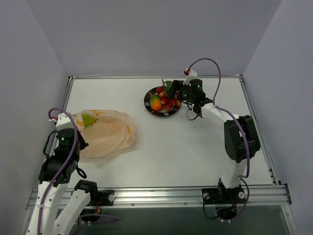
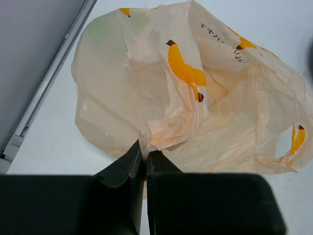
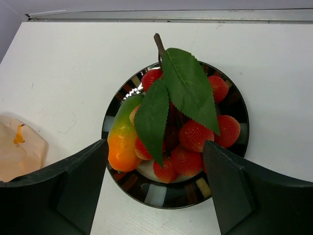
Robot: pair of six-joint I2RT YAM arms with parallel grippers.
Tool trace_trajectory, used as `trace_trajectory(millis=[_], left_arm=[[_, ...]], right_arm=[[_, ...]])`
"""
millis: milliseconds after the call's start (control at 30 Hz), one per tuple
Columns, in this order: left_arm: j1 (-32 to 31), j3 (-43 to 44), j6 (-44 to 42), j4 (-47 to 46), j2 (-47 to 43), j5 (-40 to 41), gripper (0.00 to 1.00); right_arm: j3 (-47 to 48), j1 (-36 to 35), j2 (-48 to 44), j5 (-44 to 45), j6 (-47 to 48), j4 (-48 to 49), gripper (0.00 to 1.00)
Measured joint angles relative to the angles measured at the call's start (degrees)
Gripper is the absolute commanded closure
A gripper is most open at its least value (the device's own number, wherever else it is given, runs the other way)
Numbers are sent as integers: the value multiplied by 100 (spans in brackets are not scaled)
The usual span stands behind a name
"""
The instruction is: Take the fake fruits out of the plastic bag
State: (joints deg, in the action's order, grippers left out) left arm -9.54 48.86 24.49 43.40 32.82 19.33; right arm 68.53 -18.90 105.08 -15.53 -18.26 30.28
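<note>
White table (image 1: pixel 195 147), grey walls (image 1: pixel 146 34); left jaws pinch bag (image 2: pixel 112 98); right jaws spread above plate (image 3: pixel 146 193)

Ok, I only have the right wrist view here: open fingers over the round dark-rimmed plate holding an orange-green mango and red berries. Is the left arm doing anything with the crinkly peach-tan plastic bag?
Observer: Yes. In the left wrist view, the left gripper is shut on a bunched fold of the crinkly peach-tan plastic bag.
Operator: Anything left inside it?
Observer: From above, one lime-green fruit shows through the film at the bag's far left end.
Operator: Is the bag near the plate?
Observer: No. It lies spread on the white table, well apart from the round dark-rimmed plate.
</note>
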Motion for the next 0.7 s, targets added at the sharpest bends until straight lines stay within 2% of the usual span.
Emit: trace_trajectory(millis=[133,233,267,367,533,700], left_arm=[[0,0,2,0,0,17,98],[2,0,0,2,0,26,98],[7,0,2,2,2,35,98],[31,0,2,4,2,66,98],[31,0,2,2,33,59,98],[31,0,2,-111,197,-188,98]], right_arm=[[111,-321,-256,404,240,-378,28],[111,-748,-529,658,459,-481,53],[107,-933,-616,678,501,-450,68],[68,-1576,-804,551,549,-101,88],[72,-2876,-597,181,549,719,90],[188,-3694,197,-291,306,1403,89]])
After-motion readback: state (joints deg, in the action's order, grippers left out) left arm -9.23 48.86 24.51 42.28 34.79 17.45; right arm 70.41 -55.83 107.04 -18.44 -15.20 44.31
